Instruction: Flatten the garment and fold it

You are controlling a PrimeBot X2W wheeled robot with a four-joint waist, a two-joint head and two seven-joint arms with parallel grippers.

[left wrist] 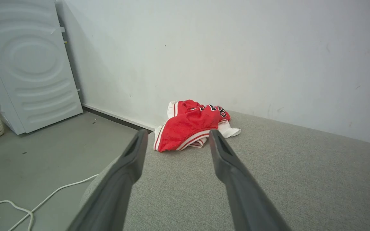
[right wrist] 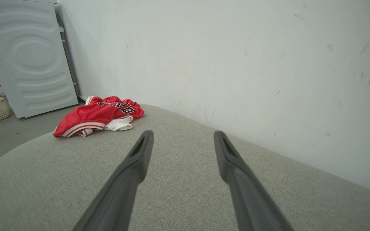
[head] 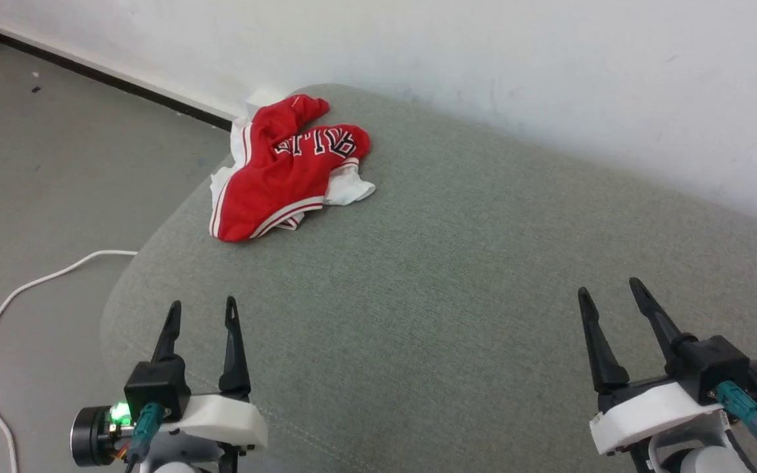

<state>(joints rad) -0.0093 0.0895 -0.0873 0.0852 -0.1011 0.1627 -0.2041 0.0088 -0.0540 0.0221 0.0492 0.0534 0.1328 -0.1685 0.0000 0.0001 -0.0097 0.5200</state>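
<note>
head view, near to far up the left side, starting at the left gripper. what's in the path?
left gripper, open, fingers pointing up the view → bare grey cushion → crumpled red shirt near the cushion's far corner → white wall

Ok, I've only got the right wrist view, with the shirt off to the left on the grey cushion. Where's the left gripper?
Observer: The left gripper is at the cushion's near left corner, jaws open, holding nothing.
Operator: What's it pointing at?
Observer: The shirt. In the left wrist view it lies crumpled straight ahead, framed between the jaws.
Operator: Which gripper's closer to it?
Observer: The left, going by the head view. The right gripper is across the cushion at the near right.
</note>
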